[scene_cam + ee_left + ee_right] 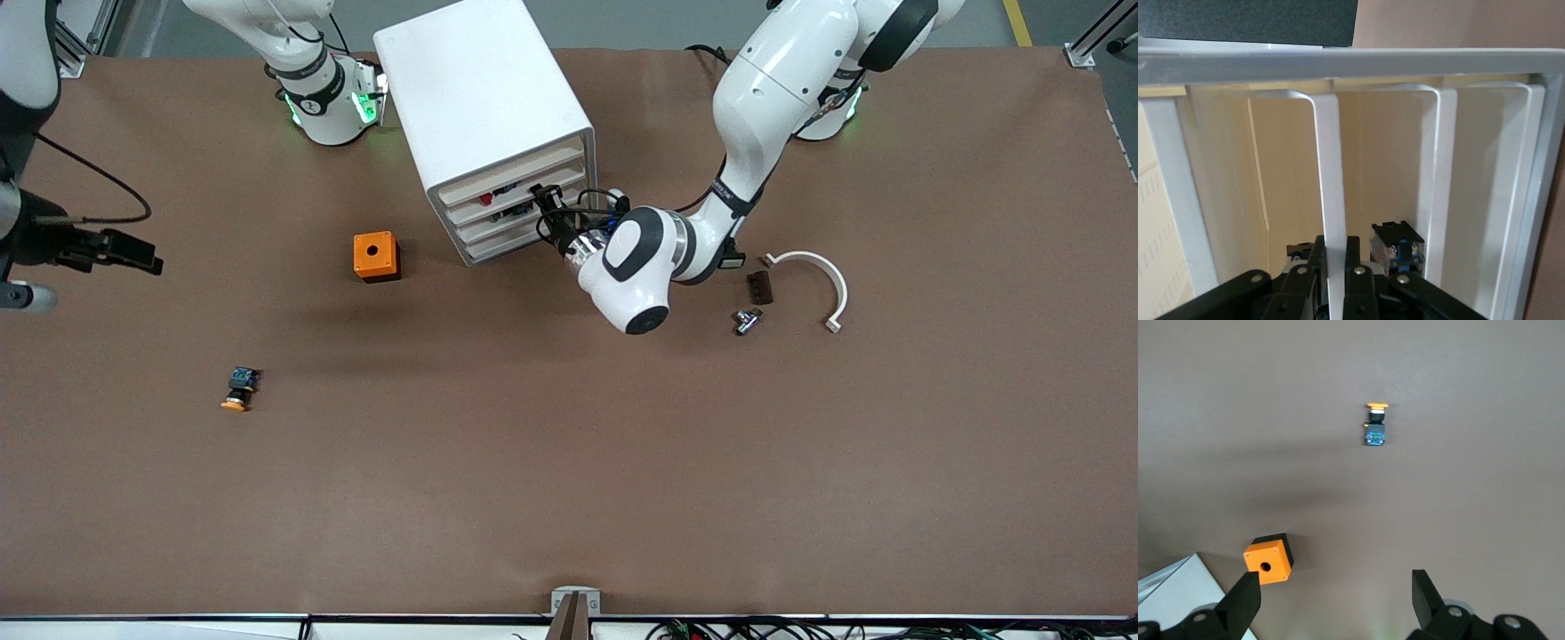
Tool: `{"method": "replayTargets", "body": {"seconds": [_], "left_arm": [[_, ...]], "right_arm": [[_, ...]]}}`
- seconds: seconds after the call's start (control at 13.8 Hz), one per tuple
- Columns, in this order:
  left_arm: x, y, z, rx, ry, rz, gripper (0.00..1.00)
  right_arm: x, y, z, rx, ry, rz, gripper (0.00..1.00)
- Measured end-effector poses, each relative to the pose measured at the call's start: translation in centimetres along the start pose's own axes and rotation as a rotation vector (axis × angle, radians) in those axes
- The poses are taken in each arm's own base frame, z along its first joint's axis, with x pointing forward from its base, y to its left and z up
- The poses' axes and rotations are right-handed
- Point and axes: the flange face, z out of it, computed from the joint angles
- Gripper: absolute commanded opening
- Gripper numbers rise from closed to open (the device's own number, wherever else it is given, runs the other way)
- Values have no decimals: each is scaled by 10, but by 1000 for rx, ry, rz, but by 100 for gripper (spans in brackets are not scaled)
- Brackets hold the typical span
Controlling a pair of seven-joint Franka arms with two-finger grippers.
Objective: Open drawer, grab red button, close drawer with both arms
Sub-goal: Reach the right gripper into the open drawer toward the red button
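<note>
The white cabinet [484, 98] stands at the robots' side of the table, its stacked drawers [516, 191] looking flush. A red cap, the button [485, 197], shows through an upper drawer front. My left gripper [547, 212] is at that front, shut on a white handle bar [1331, 173]. In the left wrist view the left gripper [1336, 243] clamps the bar from both sides, and a black and blue part [1398, 245] lies inside. My right gripper [133, 253] waits open in the air over the right arm's end of the table; nothing sits in the right gripper [1336, 597].
An orange box with a round hole [376, 256] sits beside the cabinet toward the right arm's end. A yellow-orange capped button [238, 389] lies nearer the front camera. A white curved bracket [813, 276], a brown piece [759, 287] and a metal fitting [747, 320] lie by the left arm.
</note>
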Motion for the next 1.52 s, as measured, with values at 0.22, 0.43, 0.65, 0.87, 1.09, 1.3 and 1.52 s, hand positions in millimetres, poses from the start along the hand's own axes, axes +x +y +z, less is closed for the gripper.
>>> {"method": "replayTargets", "body": {"seconds": [0.22,0.43,0.65,0.87,1.09,1.3,1.52], "left_arm": [[1,7,-46,-32,-62,5,0],[7,16,-108,-93,-139,21,0],[13,22,-138,-126,-178,67,0],[15,24,-150,-135,-195,90,40],[16,23,-169,-152,-225,118,88],[22,22,-197,-167,-265,125,100],[35,23,-241,-211,-308,130,100]], "right_arm": [[15,19,17,8,-27,52,100],[14,-25,8,14,-18,262,100],[1,-110,1,19,-16,435,100],[-19,-182,0,19,-24,565,100],[-44,-267,8,30,6,651,100],[-86,-366,33,77,57,750,100],[-116,-432,72,78,62,781,100]]}}
